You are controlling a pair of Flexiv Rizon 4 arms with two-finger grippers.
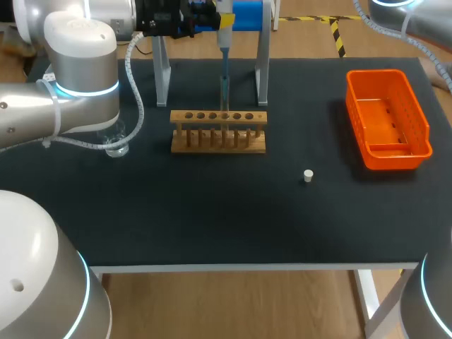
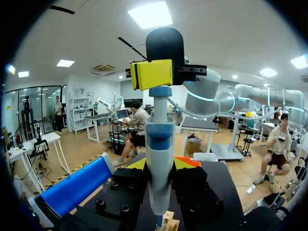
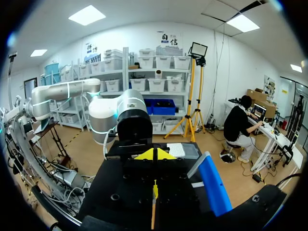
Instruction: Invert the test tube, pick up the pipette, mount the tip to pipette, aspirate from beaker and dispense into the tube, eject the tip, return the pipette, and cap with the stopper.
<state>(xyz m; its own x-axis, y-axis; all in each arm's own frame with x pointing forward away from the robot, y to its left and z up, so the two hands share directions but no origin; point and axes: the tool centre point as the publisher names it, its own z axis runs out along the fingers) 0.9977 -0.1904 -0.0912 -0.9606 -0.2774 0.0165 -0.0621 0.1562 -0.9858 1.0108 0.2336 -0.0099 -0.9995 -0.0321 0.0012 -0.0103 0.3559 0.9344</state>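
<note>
gripping pipette [image 2: 160,159] upright over rack [image 1: 219,143], left fingers [image 2: 193,186] both sides.

table [image 1: 212,226] | rack [image 1: 185,147] | stand [image 1: 162,78] | beaker [image 1: 116,147] | stopper [image 1: 308,176] | orange bin [image 1: 395,159]

The large wall characters 自信 can be read; the yellow fingertip of the right gripper carries marks too small to tell.

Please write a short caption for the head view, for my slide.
Left gripper holds the pipette above the wooden rack; white stopper and orange basket lie at right.
</note>
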